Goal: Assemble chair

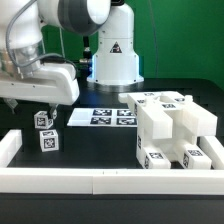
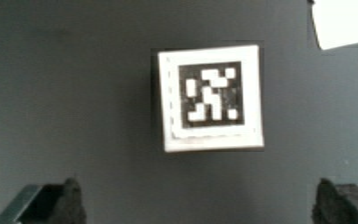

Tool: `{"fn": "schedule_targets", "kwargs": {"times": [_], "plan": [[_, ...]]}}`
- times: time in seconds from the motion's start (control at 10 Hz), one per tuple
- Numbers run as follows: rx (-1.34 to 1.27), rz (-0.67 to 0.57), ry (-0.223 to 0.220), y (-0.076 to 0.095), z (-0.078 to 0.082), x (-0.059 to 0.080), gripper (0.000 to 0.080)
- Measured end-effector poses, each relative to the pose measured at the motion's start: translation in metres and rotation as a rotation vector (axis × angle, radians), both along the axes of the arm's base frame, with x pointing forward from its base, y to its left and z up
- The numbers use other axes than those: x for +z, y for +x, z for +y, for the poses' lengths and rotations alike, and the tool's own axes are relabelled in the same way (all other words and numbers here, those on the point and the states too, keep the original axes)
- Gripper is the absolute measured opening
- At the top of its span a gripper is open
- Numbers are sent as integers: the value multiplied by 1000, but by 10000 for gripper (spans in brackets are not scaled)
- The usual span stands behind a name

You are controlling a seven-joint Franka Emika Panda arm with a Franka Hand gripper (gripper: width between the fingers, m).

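Warning triangle (image 1: 115, 46) on robot base (image 1: 116, 68)

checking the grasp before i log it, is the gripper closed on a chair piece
No, the gripper is open, its fingers wide apart and clear of the tagged white piece.

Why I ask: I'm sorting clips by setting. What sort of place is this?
Probably a robotics lab test bench: a black table fenced by low white border rails, a marker board of printed tags lying on it, and tagged white chair parts beside a robot arm.
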State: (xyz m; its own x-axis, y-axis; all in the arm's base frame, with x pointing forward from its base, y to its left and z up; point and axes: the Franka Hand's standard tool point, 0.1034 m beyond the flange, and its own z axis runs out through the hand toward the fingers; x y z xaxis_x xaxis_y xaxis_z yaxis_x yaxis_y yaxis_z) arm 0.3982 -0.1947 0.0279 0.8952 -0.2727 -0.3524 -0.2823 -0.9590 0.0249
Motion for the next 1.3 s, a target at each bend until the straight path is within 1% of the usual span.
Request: {"fn": "schedule_targets", "kwargs": {"times": [0.1, 0.2, 0.3, 0.4, 0.5, 0.6, 0.7, 0.8, 0.9, 1.0, 1.1, 1.2, 1.3], "plan": [[-28, 83, 38, 1, 2, 1, 649], [-18, 131, 67, 6, 8, 5, 649], [20, 171, 97, 11, 17, 11, 649], [84, 172, 142, 12, 24, 13, 649], [94, 223, 189, 7, 29, 16, 649], [69, 290, 193, 5, 26, 16, 649], [70, 314, 197, 7, 25, 13, 649], [69, 310, 193, 7, 24, 12, 649], [37, 343, 174, 1, 16, 8, 649], [5, 406, 175, -2, 12, 4, 649], [-6, 466, 198, 0, 11, 2, 649], [-27, 468, 180, 2, 10, -1, 649], [-28, 470, 180, 1, 10, -1, 649]]}}
